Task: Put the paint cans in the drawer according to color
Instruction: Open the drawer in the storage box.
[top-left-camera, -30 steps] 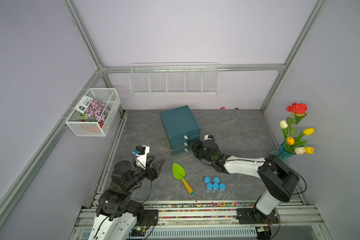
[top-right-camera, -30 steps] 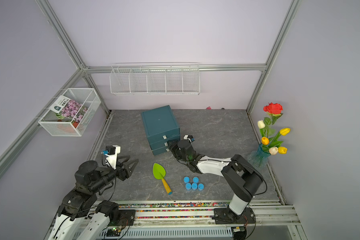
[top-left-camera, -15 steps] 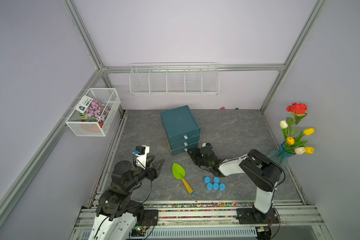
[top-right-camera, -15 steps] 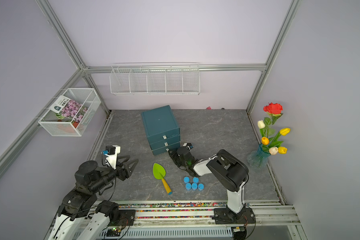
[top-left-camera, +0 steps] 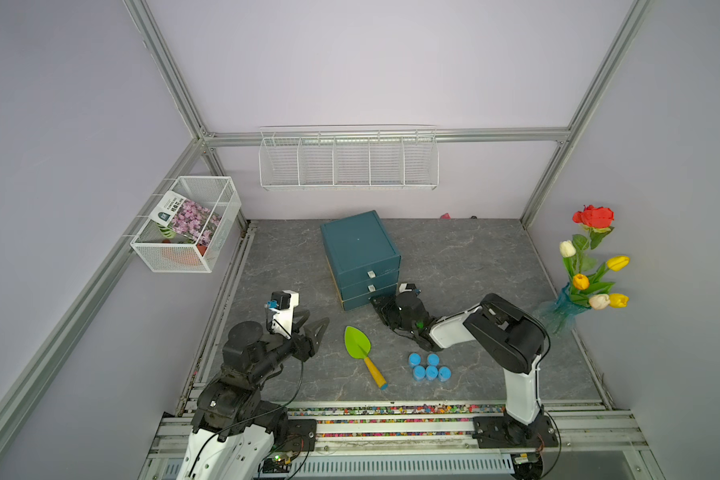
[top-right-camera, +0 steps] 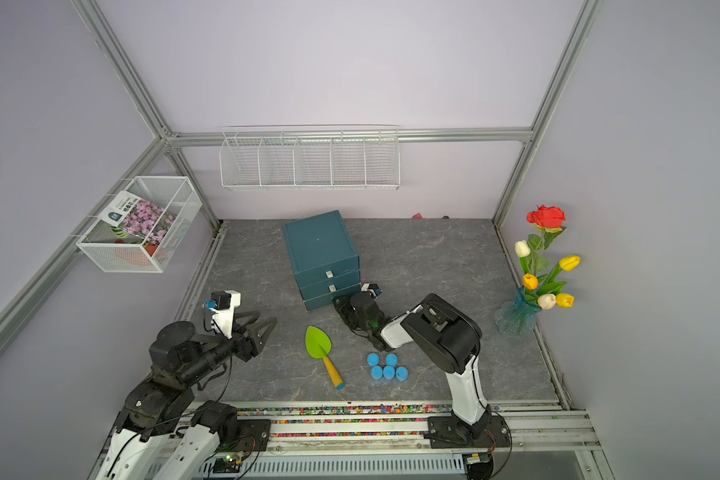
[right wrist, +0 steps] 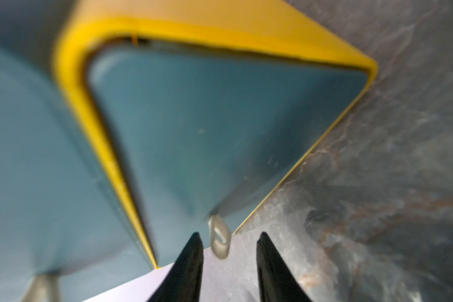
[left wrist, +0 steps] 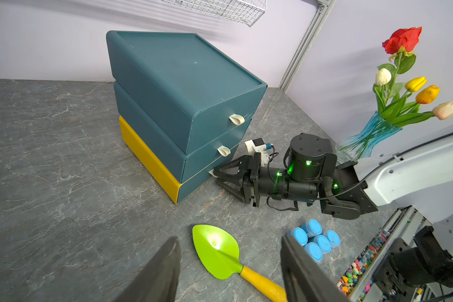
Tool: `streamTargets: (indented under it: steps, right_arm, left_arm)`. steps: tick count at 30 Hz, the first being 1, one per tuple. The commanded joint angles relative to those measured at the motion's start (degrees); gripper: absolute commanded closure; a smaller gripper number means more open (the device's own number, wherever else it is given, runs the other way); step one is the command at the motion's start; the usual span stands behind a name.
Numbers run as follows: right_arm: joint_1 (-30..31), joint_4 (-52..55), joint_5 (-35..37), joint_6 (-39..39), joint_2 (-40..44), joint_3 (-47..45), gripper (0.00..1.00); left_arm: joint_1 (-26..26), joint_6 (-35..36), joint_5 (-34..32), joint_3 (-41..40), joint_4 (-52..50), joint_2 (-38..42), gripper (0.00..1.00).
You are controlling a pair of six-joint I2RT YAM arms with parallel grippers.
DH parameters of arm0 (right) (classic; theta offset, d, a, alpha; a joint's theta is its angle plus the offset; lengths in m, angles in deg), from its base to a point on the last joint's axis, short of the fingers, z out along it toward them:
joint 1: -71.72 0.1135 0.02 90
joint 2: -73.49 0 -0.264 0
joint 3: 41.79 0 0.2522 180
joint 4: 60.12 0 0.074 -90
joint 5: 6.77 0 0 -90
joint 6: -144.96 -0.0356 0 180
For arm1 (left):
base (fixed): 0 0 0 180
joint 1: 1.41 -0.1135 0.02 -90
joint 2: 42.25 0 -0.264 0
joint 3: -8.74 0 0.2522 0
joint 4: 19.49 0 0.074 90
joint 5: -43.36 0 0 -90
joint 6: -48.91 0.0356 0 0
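Several light blue paint cans (top-left-camera: 429, 368) (top-right-camera: 387, 368) (left wrist: 314, 240) stand clustered on the grey floor, lids on. The dark teal drawer unit (top-left-camera: 358, 249) (top-right-camera: 319, 245) (left wrist: 181, 86) has three shut drawers, the bottom one in a yellow shell (left wrist: 147, 157). My right gripper (top-left-camera: 377, 301) (top-right-camera: 338, 301) (left wrist: 216, 175) (right wrist: 229, 234) lies low at the bottom drawer's front. It is open, and the pale loop tab (right wrist: 220, 238) sits between its fingertips without being pinched. My left gripper (top-left-camera: 314, 318) (top-right-camera: 265, 318) (left wrist: 230, 238) hovers open and empty, left of the cans.
A green trowel with a yellow handle (top-left-camera: 358, 343) (top-right-camera: 319, 340) (left wrist: 217, 251) lies between the left gripper and the cans. A glass vase of flowers (top-left-camera: 574, 307) stands at the right wall. A wire basket (top-left-camera: 188, 224) and a wire shelf (top-left-camera: 348, 160) hang on the walls.
My right arm has folded in, its elbow swinging left. The gripper came down to the bottom drawer's tab and its jaws narrowed. The left arm has not moved.
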Motion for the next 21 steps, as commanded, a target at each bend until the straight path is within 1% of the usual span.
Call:
streamTargets:
  steps: [1, 9, 14, 17, 18, 21]
  right_arm:
    - [-0.5, -2.42, 0.39, -0.43, -1.09, 1.61, 0.65]
    - [-0.96, -2.92, 0.96, -0.69, -1.19, 1.4, 0.73]
    - [-1.13, -2.28, 0.78, -0.81, -1.25, 1.27, 0.88]
    - [-1.05, -0.93, 0.93, -0.87, -0.65, 0.73, 0.98]
    - [-1.12, -0.49, 1.04, -0.87, -0.24, 0.29, 1.0]
    - [-1.04, 1.9, 0.63, -0.84, 2.0, -1.51, 1.0]
  left_arm:
    - [0.09, -0.04, 0.09, -0.21, 0.05, 0.27, 0.36]
    - [0.13, -0.04, 0.16, -0.21, 0.04, 0.32, 0.36]
    - [0.1, -0.04, 0.05, -0.21, 0.04, 0.34, 0.36]
    - [0.06, -0.04, -0.04, -0.21, 0.04, 0.4, 0.36]
    - [0.09, -0.01, -0.04, -0.21, 0.04, 0.36, 0.36]
    - [0.13, -0.04, -0.07, -0.21, 0.02, 0.35, 0.36]
